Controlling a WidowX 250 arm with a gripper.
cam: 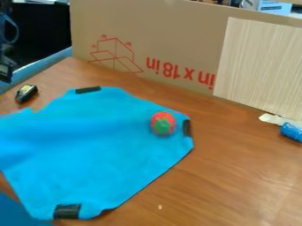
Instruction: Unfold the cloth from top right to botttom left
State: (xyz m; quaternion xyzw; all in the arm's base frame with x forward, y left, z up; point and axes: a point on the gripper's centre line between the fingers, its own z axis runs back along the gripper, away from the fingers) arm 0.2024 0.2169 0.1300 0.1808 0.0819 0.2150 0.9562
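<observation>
The blue cloth (106, 150) lies mostly spread over the left half of the table, with black strips at its top, right and bottom edges. Its left part is blurred and runs to the left edge of the view. A red and green toy (163, 123) rests on it near the right corner. At the upper left edge, apart from the cloth, dark clutter shows beyond the table; the gripper's tips cannot be made out.
A small black and yellow object (26, 93) is on the wooden table (236, 176), left of the cloth's top. A cardboard panel (177, 48) stands behind. A blue cylinder (291, 131) lies at the right edge. Darker blue material (17, 214) is at the lower left.
</observation>
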